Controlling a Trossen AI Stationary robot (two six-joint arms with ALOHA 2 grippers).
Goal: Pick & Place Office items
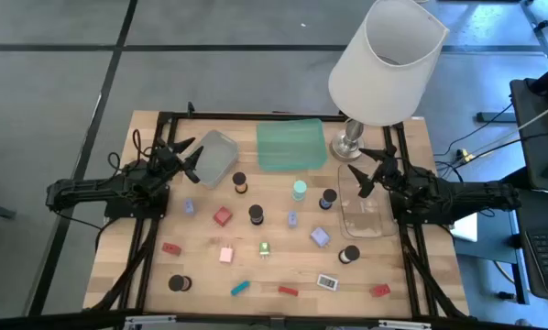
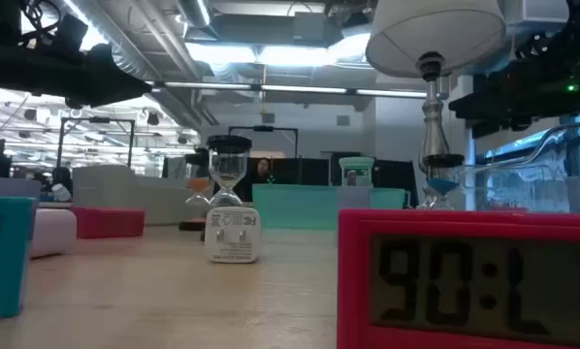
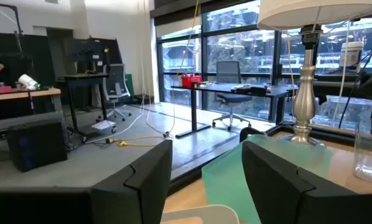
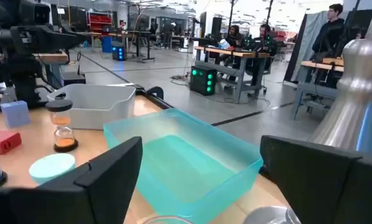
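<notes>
Two matte black jointed arms end in the left gripper (image 1: 190, 158) and right gripper (image 1: 363, 170). Each has two broad, flat-faced black fingers (image 3: 142, 180) (edges bevelled). Thin black cables trail along the links.

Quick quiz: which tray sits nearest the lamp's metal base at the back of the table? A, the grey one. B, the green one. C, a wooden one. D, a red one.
B: in the high view the green tray lies right beside the lamp base, while the grey tray sits farther off, toward the left gripper.

Small office items (image 1: 256, 214) scattered across table, black cylinders, red blocks, teal bar
</notes>
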